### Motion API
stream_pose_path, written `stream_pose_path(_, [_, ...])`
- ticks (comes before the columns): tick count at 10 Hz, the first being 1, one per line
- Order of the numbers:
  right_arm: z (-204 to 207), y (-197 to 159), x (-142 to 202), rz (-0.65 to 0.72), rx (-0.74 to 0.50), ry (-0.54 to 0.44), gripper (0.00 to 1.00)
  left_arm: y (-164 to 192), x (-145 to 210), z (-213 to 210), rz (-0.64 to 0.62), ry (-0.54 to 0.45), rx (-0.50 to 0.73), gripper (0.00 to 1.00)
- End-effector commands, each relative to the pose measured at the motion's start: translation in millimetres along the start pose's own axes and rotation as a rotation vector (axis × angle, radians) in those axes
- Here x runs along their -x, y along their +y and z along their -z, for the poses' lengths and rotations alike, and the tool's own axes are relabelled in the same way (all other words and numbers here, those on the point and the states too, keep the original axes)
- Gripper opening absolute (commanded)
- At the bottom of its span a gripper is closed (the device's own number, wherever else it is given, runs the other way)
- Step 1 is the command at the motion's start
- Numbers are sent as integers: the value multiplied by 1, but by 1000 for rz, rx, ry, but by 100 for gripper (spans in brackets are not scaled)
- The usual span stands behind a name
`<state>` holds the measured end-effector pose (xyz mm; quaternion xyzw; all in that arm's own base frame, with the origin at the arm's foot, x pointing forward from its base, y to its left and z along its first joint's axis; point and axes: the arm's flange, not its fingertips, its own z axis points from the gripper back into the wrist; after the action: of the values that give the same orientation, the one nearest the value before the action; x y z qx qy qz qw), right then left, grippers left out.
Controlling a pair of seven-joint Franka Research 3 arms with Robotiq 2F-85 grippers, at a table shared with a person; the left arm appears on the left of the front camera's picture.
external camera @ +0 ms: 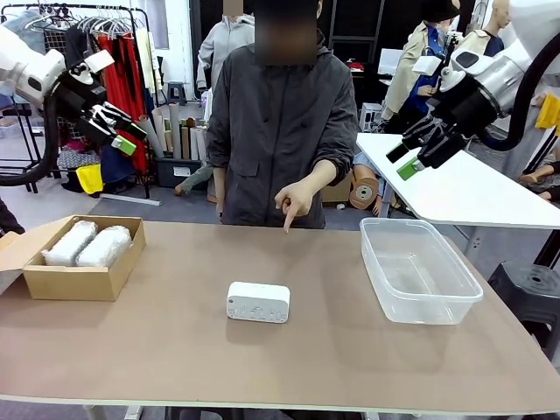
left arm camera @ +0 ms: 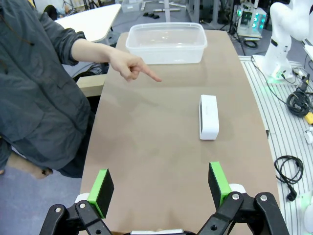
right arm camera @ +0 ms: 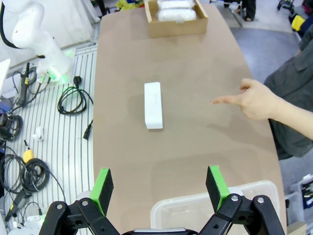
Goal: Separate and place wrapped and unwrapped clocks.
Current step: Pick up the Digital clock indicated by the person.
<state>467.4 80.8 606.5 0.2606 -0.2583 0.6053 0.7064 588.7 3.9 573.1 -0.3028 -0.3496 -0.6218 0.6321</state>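
Note:
A bare white block clock [external camera: 258, 302] [left arm camera: 209, 116] [right arm camera: 153, 105] lies on its own near the middle of the brown table. Two bubble-wrapped clocks [external camera: 87, 245] [right arm camera: 175, 10] lie side by side inside the cardboard box [external camera: 72, 281] at the table's left. My left gripper [external camera: 120, 131] [left arm camera: 161, 186] hangs open, high above the table's left end. High over the right end, my right gripper [external camera: 407, 159] [right arm camera: 160, 185] is open too. Neither holds anything. The person's hand [external camera: 294, 201] [left arm camera: 128, 63] [right arm camera: 256, 100] points a finger down at the table.
A clear plastic tub [external camera: 416, 269] [left arm camera: 166, 42] [right arm camera: 195, 215] stands empty on the table's right side. The person stands at the far edge. A white table [external camera: 455, 179] lies beyond on the right. Cables [right arm camera: 73, 102] lie on the ribbed metal platform beside the table.

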Motion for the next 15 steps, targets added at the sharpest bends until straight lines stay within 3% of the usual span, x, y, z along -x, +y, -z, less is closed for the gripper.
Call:
stream_pose_path(1, [24, 3, -6, 19, -27, 24, 100, -1, -2, -1, 5, 9, -7, 100])
stream_pose_path(5, [93, -10, -35, 98, -126, 144, 100, -1, -2, -1, 5, 9, -7, 100])
stream_pose_path(9, [159, -24, -39, 241, -125, 286, 100, -1, -2, -1, 5, 9, -7, 100])
stream_pose_path(12, [212, -27, -42, 117, -107, 439, 100, -1, -2, -1, 5, 9, -7, 100])
stream_pose_path(15, [259, -31, -57, 6, -109, 521, 100, -1, -2, -1, 5, 9, -7, 100])
